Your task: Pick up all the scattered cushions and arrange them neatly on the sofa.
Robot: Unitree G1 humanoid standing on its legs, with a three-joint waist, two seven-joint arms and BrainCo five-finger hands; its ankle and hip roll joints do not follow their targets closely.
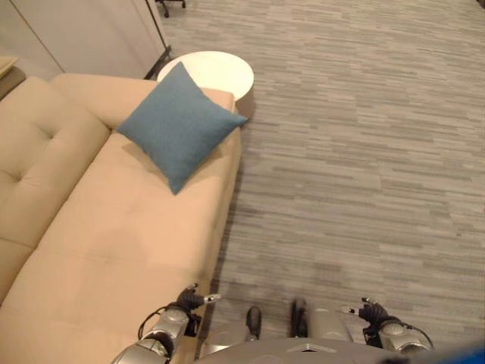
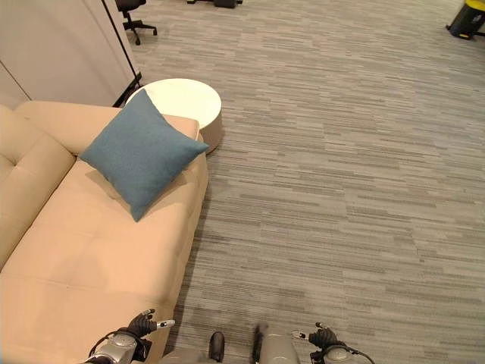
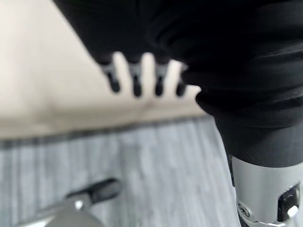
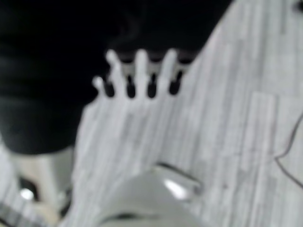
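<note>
Both robot hands, left robot hand [image 1: 189, 301] & right robot hand [image 1: 371, 312], hanging released w/ nothing held, blue cushion [image 1: 180, 125] leaning well ahead on sofa [image 1: 114, 243], prob. propped for neatness.

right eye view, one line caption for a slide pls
Blue cushion propped at the beige sofa's far end beside a round white table, both hands low and empty.

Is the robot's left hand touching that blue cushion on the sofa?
Apart. In the left eye view the left hand hangs near the sofa's front edge, with bare seat between it and the blue cushion.
</note>
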